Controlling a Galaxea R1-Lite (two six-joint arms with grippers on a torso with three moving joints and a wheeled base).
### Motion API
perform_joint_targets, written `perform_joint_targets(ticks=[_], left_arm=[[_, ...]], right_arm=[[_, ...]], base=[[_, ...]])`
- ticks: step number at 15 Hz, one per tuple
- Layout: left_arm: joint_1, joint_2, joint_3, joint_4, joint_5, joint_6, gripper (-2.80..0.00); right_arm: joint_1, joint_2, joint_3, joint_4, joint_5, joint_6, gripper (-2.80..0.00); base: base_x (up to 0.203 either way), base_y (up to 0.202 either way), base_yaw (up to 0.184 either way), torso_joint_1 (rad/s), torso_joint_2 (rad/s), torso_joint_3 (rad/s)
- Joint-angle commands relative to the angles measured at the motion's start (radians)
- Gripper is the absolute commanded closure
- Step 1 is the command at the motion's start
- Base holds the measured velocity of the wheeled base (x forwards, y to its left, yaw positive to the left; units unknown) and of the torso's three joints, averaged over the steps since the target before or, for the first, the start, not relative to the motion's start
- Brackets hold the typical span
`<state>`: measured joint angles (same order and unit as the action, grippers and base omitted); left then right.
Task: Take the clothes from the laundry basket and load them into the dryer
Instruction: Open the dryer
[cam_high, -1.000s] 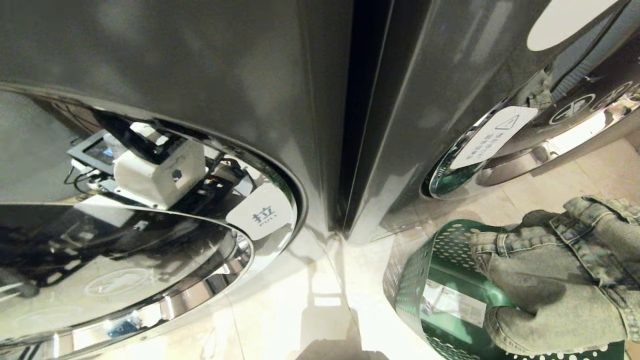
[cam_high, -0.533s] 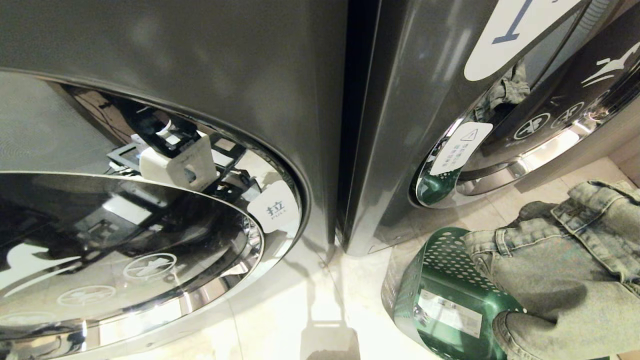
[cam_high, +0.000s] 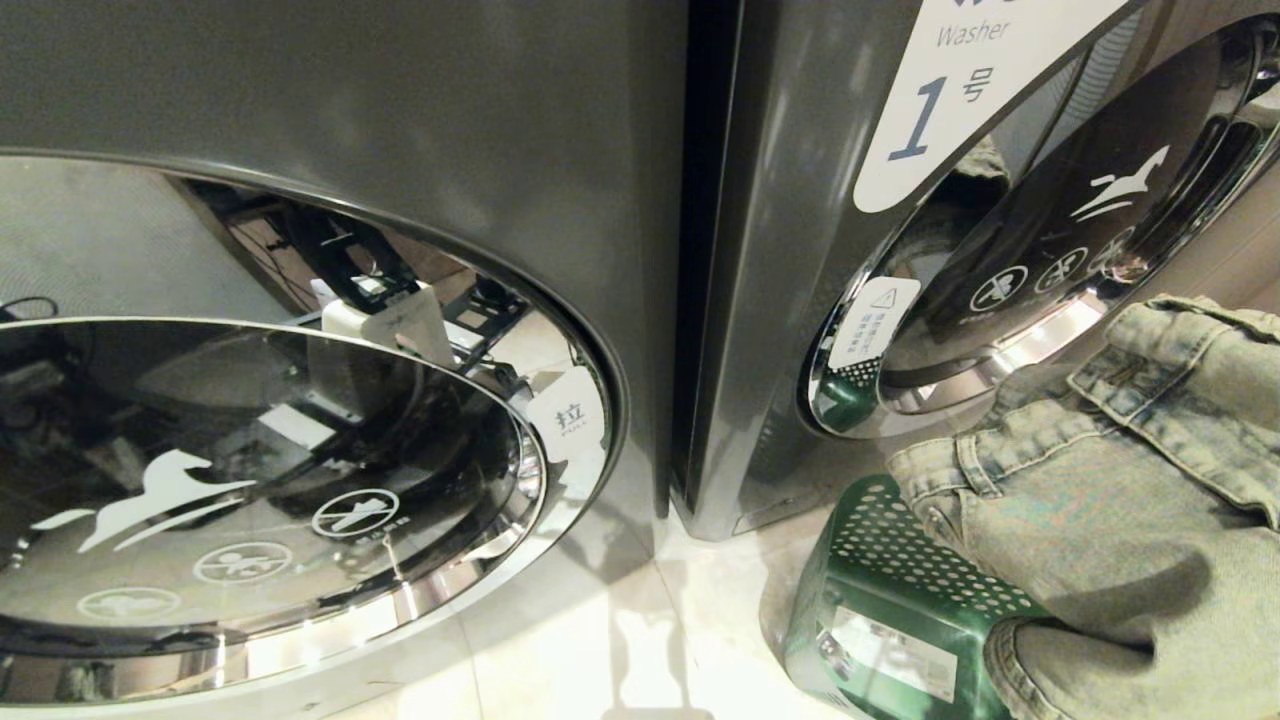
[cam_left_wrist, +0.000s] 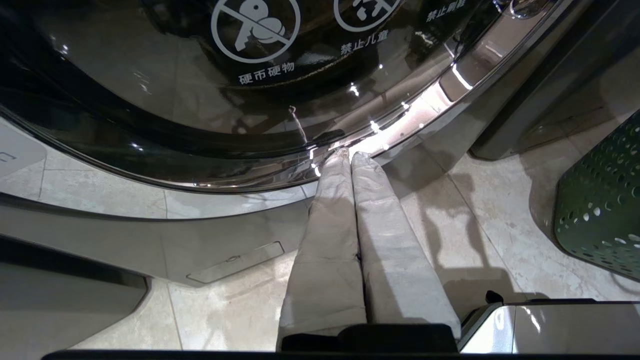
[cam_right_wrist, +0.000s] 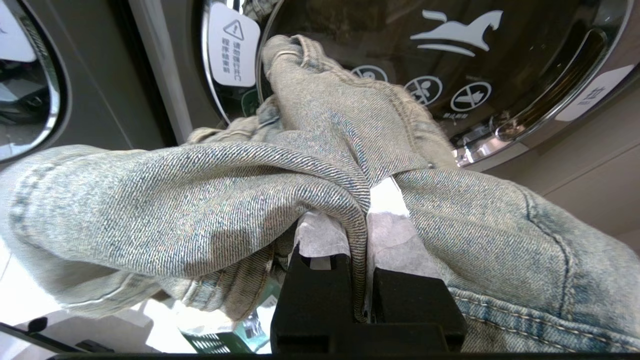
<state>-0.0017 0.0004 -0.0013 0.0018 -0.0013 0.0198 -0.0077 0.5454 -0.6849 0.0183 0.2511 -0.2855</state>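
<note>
Right gripper (cam_right_wrist: 367, 235) fingers clamped on faded denim jeans (cam_high: 1120, 500) – held over the green laundry basket (cam_high: 890, 600), before the machine door (cam_high: 1060, 250) labelled "Washer 1号" (cam_high: 960, 80). Left gripper (cam_left_wrist: 350, 155) fingers together – near the door with the "拉 PULL" tag (cam_high: 570, 420).

I count two machines standing side by side: one (cam_high: 420, 120) at my ten o'clock, the other (cam_high: 790, 250) at my one o'clock. Each has one round glass door, so two doors: the ten o'clock door (cam_high: 250, 480) and the one o'clock door (cam_high: 1050, 250). One green perforated laundry basket (cam_high: 900, 600) sits on the floor at my four o'clock. One denim garment (cam_high: 1120, 500) lies over it; I cannot tell whether more clothes lie beneath. I have two tools: my left tool (cam_left_wrist: 350, 156), fingers pressed together with nothing between them, and my right tool (cam_right_wrist: 367, 220), clamped on a fold of that denim.
</note>
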Motion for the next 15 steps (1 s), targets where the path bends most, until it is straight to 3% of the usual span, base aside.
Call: perform_joint_targets(ticks=[1, 15], left_arm=[[0.000, 0.000, 0.000, 0.000, 0.000, 0.000, 0.00], [0.000, 0.000, 0.000, 0.000, 0.000, 0.000, 0.00]], right_arm=[[-0.002, 0.022, 0.001, 0.000, 0.001, -0.001, 0.00], [-0.005, 0.016, 0.088, 0.017, 0.005, -0.004, 0.00]], base=[[0.000, 0.000, 0.000, 0.002, 0.00, 0.210], [0.000, 0.000, 0.000, 0.002, 0.00, 0.203]])
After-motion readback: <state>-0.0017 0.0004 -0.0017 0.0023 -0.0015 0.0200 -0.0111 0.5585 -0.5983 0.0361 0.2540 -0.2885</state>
